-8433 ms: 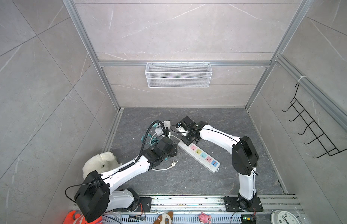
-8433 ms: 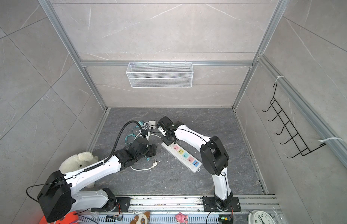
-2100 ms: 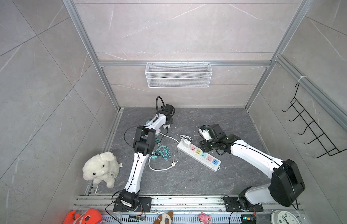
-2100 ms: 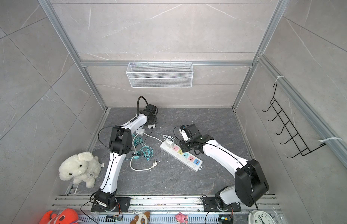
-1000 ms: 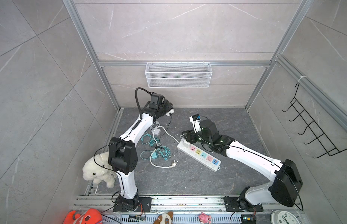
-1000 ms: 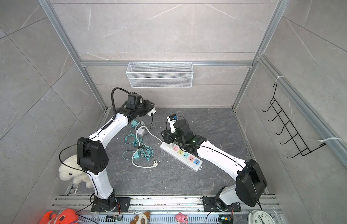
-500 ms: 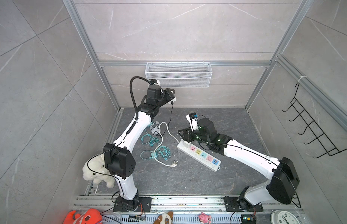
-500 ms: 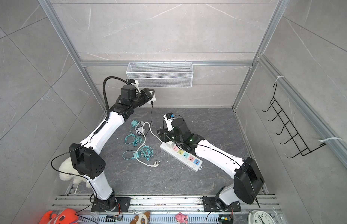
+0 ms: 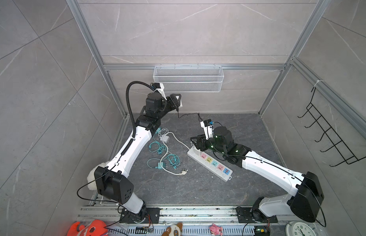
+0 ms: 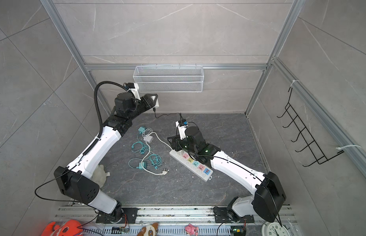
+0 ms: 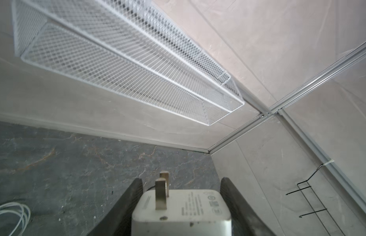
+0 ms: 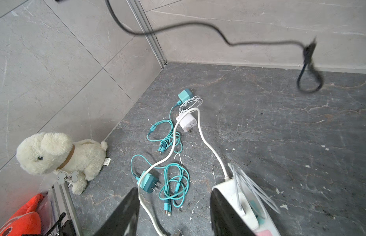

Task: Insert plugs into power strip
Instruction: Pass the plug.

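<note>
Left claw (image 11: 181, 180) is clamped on a white blocky plastic charger adapter (image 11: 181, 210). It is raised near the white wire-mesh basket (image 9: 188, 78), with the prongs pointing upward, not downward. The adapter's thin black cable (image 9: 188, 115) droops, and its looped end hangs just beside the right wrist camera (image 9: 205, 123).

On the dark stone floor (image 9: 249, 126) lie a rear teal adapter (image 10: 141, 129), a loose white adapter (image 9: 164, 139) and a front teal adapter (image 9: 160, 165), tangled in the thick white cord (image 9: 178, 141).

The long white power strip with pastel sockets (image 9: 210, 163) lies diagonally, and a seated white plug (image 12: 242, 201) seems to fill its end socket. Right claw (image 12: 174, 191) hovers there, jaws apart, gripping nothing.

Risks as I judge them: the dangling loop could snag that camera on the way down. The unpinned strip could skid under insertion force, and prongs not turned downward would miss the slots.
</note>
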`<move>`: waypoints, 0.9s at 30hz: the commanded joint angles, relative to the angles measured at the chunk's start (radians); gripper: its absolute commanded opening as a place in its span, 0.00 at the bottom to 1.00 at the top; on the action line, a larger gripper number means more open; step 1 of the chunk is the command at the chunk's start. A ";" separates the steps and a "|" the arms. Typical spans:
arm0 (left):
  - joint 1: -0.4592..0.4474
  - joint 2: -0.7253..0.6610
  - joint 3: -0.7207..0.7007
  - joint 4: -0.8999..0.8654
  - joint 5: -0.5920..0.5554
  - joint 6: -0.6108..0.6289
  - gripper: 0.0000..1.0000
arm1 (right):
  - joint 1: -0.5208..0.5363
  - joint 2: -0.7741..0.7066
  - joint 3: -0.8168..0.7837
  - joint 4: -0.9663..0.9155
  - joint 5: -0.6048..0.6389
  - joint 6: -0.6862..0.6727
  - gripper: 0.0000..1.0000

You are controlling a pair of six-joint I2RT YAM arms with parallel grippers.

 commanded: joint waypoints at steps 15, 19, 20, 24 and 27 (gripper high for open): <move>-0.083 -0.247 -0.513 0.146 -0.188 -0.415 0.23 | 0.045 0.006 -0.115 0.215 0.053 0.022 0.57; -0.092 -0.302 -0.612 0.202 -0.233 -0.499 0.23 | 0.092 0.048 -0.097 0.272 0.090 0.018 0.57; -0.092 -0.308 -0.623 0.207 -0.237 -0.509 0.23 | 0.100 0.056 -0.095 0.280 0.093 0.017 0.57; -0.097 -0.327 -0.640 0.212 -0.252 -0.534 0.23 | 0.131 0.090 -0.079 0.305 0.107 0.016 0.57; -0.099 -0.320 -0.646 0.235 -0.242 -0.561 0.23 | 0.148 0.113 -0.063 0.314 0.128 0.018 0.58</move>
